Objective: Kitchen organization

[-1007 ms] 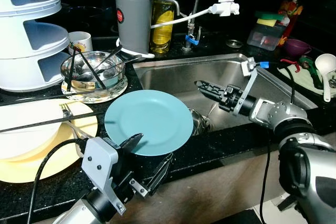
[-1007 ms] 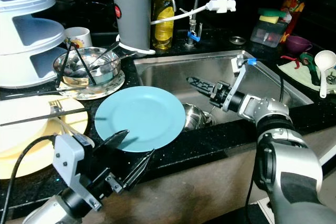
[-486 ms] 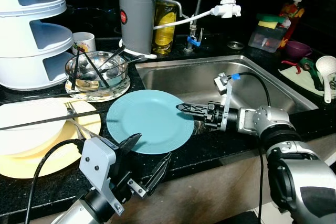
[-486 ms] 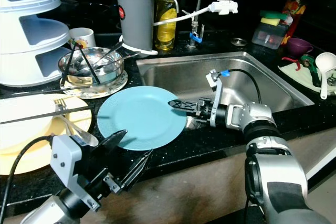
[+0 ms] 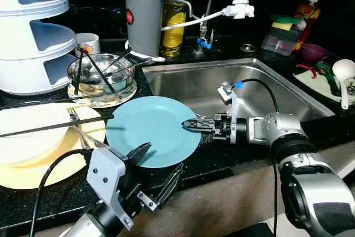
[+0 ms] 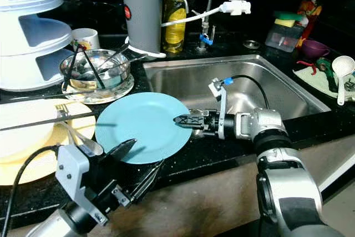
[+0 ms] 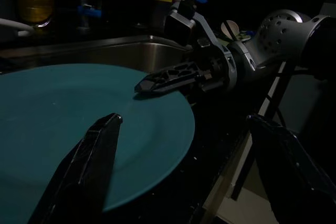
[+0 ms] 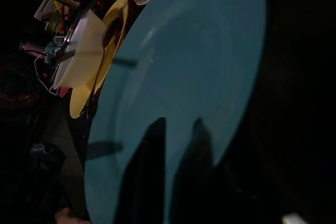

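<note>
A round teal plate (image 5: 150,131) lies flat on the black counter just left of the sink (image 5: 194,84). My right gripper (image 5: 186,125) reaches across from the sink side, one finger over the plate's right rim and the other beneath it. In the left wrist view one of those fingers (image 7: 165,77) lies over the plate's (image 7: 63,114) edge, the other hidden beneath it. My left gripper (image 5: 155,167) hangs open at the counter's front edge, just before the plate's near rim, with nothing between its fingers.
Left of the teal plate a white plate (image 5: 25,140) with a fork sits on a yellow plate (image 5: 33,173). Behind stand a metal bowl (image 5: 101,76) of utensils, a white tiered rack (image 5: 30,37), a grey canister (image 5: 144,18) and the faucet (image 5: 238,6).
My right gripper has swung from inside the sink over to the teal plate's right rim. The plate has since slid a little to the left.
</note>
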`<state>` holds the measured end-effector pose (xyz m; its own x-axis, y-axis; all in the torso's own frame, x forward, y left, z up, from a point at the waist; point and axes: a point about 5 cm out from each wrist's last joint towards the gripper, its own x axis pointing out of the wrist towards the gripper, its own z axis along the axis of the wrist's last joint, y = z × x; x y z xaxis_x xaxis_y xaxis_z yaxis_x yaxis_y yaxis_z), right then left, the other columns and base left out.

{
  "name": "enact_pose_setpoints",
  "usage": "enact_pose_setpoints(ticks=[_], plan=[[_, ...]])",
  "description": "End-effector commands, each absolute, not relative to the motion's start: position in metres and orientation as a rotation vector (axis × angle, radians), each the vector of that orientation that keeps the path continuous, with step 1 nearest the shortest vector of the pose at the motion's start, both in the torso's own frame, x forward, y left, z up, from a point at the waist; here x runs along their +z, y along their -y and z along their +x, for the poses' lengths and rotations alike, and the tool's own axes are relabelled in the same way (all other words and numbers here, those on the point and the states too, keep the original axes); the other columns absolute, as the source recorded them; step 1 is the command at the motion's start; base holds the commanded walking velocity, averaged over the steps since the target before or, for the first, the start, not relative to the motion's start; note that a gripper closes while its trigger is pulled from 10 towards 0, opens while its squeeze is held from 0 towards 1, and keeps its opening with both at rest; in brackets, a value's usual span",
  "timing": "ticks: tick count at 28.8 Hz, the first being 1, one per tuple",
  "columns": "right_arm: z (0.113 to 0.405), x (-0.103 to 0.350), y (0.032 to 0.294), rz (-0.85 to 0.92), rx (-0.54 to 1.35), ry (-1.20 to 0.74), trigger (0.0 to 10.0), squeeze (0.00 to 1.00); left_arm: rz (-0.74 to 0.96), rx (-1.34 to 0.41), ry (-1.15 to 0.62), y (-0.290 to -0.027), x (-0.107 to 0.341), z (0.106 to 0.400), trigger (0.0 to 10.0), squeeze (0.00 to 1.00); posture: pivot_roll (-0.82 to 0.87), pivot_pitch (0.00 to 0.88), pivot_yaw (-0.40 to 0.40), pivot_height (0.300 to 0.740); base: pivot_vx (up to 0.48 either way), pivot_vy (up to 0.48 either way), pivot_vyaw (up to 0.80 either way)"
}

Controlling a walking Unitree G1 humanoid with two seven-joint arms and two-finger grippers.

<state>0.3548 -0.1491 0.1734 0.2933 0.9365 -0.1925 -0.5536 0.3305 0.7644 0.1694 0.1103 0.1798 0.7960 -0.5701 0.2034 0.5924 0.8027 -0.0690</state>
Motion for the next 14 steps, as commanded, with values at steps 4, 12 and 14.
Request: enact_pose_setpoints(ticks=[4,12,14], plan=[[0.355,0.172,0.151,0.621,1.06,-0.71,0.0,0.0,-0.138,-0.618,0.161,-0.11,0.175,0.169,10.0,0.0,0.12,0.0,-0.13,0.74,0.0,0.0,0.0],[0.36,0.171,0.17,0.621,0.942,-0.659,0.0,0.0,-0.144,-0.619,0.149,-0.109,0.171,0.169,10.0,0.0,0.12,0.0,-0.134,0.74,0.0,0.0,0.0],[0.36,0.172,0.176,0.626,0.921,-0.643,0.0,0.0,-0.146,-0.619,0.149,-0.109,0.17,0.168,10.0,0.0,0.12,0.0,-0.133,0.74,0.0,0.0,0.0]])
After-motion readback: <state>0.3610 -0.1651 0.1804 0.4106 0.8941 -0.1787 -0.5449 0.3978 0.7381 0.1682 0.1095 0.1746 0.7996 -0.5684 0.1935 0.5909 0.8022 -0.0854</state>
